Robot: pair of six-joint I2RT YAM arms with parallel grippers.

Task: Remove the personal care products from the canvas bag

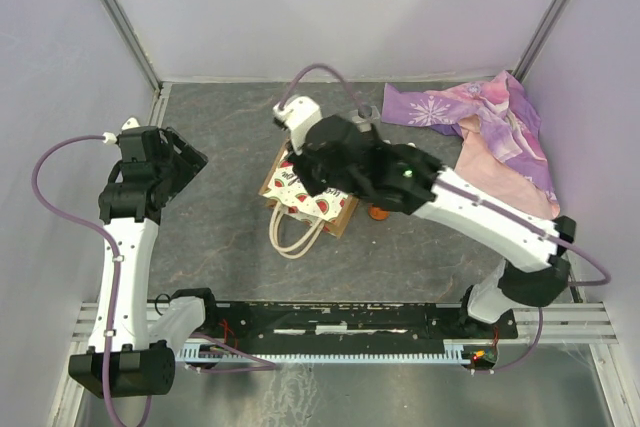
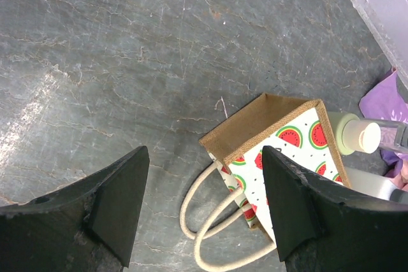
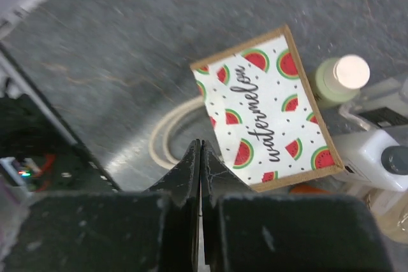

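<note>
Beside one canvas bag (image 3: 264, 113): one cream-capped bottle (image 3: 341, 78), one white bottle (image 3: 373, 157).

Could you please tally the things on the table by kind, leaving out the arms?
Bottles: 5 (pale, white, orange, clear, pale amber, the last partly hidden)
Bag: 1
Cloth: 1
Total: 7

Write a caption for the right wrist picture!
Shut right gripper over the flat-lying watermelon canvas bag; pale bottle and white bottle beside it.
</note>
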